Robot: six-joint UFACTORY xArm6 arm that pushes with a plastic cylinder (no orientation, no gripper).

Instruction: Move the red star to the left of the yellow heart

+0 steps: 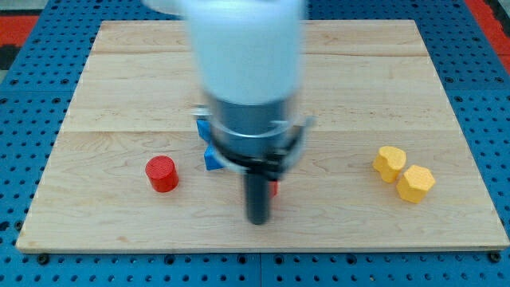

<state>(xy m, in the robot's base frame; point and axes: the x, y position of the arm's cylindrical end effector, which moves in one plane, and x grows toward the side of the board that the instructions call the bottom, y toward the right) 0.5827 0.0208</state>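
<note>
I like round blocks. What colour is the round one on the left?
Red cylinder, in the camera view.

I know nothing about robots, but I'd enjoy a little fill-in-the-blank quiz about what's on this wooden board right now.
1. The red cylinder sits toward the view's ____ of my tip.
2. The two blocks at the view's right, the yellow heart and the yellow hexagonal block, are both coloured ____.
3. The blue block, partly hidden behind the arm, lies between the rod and the ____ cylinder.
4. All the blocks rest on a ____ board.

Missing words: left; yellow; red; wooden
</note>
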